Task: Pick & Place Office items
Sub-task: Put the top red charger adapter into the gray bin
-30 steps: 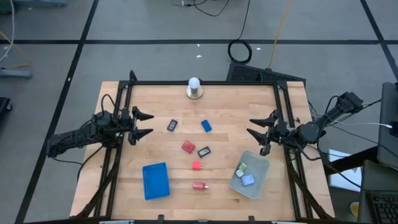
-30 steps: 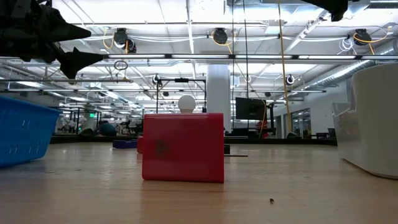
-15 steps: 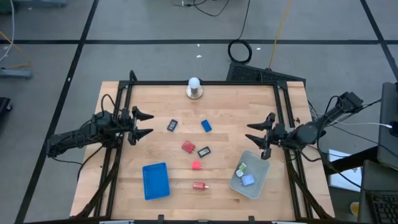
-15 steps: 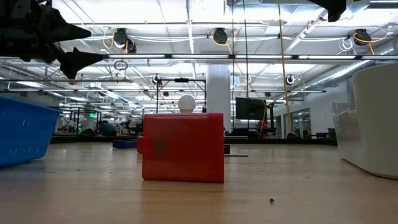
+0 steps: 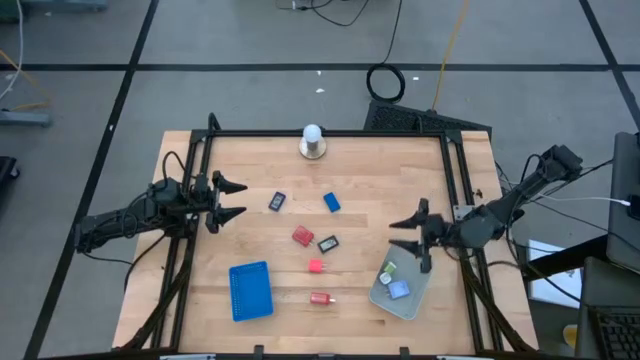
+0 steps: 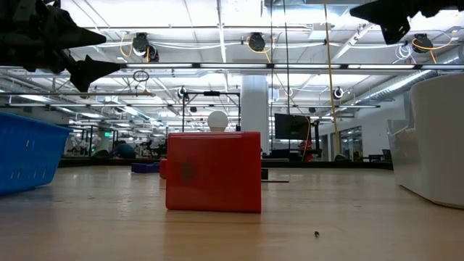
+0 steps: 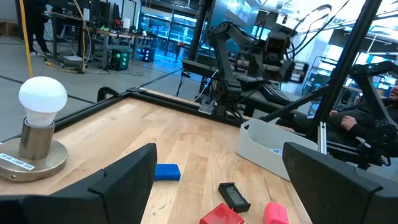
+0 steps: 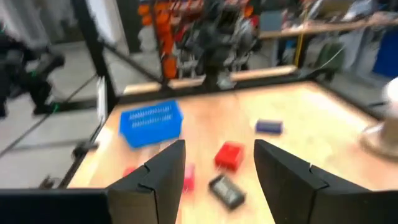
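From my remote seat, the left gripper [image 5: 232,200] waits at the left edge of the wooden counter [image 5: 400,170], jaws spread wide and empty. Near it lies the flat blue plastic tray [image 5: 250,290]. Moving right, the loose office items sit mid-counter: a black labelled rectangle [image 5: 277,201], a blue block [image 5: 331,202], a red block [image 5: 302,236] with a second black rectangle [image 5: 327,242] just beside it, a pink block [image 5: 316,266] and, nearest me, a red piece [image 5: 320,298]. At the right, my right gripper [image 5: 412,237] hovers over the far-left corner of the clear grey plastic bin [image 5: 414,282], jaws parted narrowly, holding nothing I can see. I judge the next pick is the second black rectangle: I should open wider, square up over it, then descend without nudging the red block.
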`<state>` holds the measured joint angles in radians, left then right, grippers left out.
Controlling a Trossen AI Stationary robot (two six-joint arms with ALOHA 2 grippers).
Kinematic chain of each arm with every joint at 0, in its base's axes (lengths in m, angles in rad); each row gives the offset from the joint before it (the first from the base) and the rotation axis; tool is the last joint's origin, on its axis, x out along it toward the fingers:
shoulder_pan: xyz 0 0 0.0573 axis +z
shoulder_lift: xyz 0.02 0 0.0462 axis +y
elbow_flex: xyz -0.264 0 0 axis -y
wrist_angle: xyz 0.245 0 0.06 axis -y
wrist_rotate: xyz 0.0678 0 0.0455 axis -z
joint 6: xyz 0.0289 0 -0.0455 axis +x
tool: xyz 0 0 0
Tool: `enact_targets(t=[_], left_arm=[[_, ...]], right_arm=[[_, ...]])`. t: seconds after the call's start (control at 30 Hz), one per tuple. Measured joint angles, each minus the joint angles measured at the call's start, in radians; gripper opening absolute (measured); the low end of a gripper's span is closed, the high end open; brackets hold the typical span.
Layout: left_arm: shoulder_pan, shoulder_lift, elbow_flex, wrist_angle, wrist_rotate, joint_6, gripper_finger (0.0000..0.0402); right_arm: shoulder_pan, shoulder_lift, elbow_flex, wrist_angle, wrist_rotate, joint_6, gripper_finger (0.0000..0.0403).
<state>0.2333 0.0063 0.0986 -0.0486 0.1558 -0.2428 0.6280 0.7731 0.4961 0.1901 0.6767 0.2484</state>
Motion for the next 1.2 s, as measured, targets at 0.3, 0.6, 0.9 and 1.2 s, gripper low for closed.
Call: enact_targets(t=[0.3,0.6,0.9,1.2], left_arm=[[0.000,0.000,0.000,0.000,0.000,0.000,0.0351],[0.000,0.000,0.000,0.000,0.000,0.000,0.0351],[0.000,0.000,0.000,0.019,0.000,-0.016,0.0351],[0.000,0.000,0.000,0.109,0.001,-0.193,0.0351]], right_arm=[[0.006,0.220,0.000,0.251,0.002,0.034,0.0185],[0.000,0.188,0.000,0.513,0.007,-0.271,0.0185],[0.000,0.105,-0.001,0.471,0.008,-0.319,0.0185],[-0.038,0.104,-0.001,0.446,0.011,-0.317,0.0185]])
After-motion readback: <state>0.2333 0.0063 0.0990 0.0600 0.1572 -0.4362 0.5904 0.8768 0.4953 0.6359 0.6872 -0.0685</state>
